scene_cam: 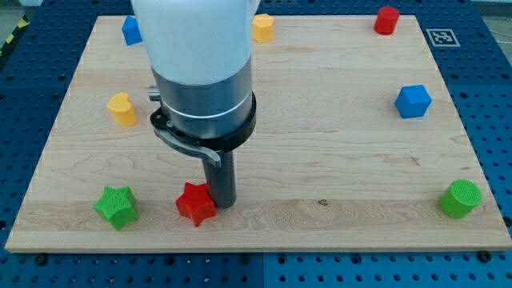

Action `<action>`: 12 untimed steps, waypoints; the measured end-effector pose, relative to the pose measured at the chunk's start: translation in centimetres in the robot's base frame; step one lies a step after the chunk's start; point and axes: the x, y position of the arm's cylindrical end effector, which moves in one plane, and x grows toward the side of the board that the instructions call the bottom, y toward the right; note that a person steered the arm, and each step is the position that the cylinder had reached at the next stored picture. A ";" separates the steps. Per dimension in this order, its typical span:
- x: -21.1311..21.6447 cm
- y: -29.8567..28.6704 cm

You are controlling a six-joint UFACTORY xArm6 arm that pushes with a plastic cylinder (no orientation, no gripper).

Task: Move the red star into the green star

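board (336, 160): pale wooden panel with fine straight grain and a small dark knot near the bottom centre. it lies on a blue perforated surface (496, 96) with a regular grid of holes. a black-and-white printed marker (442, 37) sits at the board's top right corner.

arm: a glossy white housing over a dark grey metallic collar with a black clamp ring, ending in a straight dark rod. there are no jaws on this tool, so no apart or together condition applies. my tip (222, 205) is down at the board, directly against the right side of the red star (196, 203).

task items: the red star is a chunky, matte, multi-pointed block near the bottom edge, left of centre. the green star (116, 206), of the same form and finish, lies to the view's left of it, at about the same height, with bare wood between the two; they are not touching.

other blocks, all matte and solid-coloured: a yellow rounded block (122, 109) at the left; a blue block (131, 30) at the top left, shape unclear; a yellow block (262, 27) at the top centre, partly beside the housing; a red block (387, 20) at the top right, roughly cylindrical; a blue cube (414, 101) at the right; a green cylinder (461, 198), ribbed on its side, at the bottom right.
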 end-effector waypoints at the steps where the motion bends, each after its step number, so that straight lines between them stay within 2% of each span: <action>1: 0.6 -0.8; 3: 0.8 -1.5; 5: 1.4 0.8; 10: 1.6 -5.1; 11: 1.6 -5.1; 12: -0.4 -3.7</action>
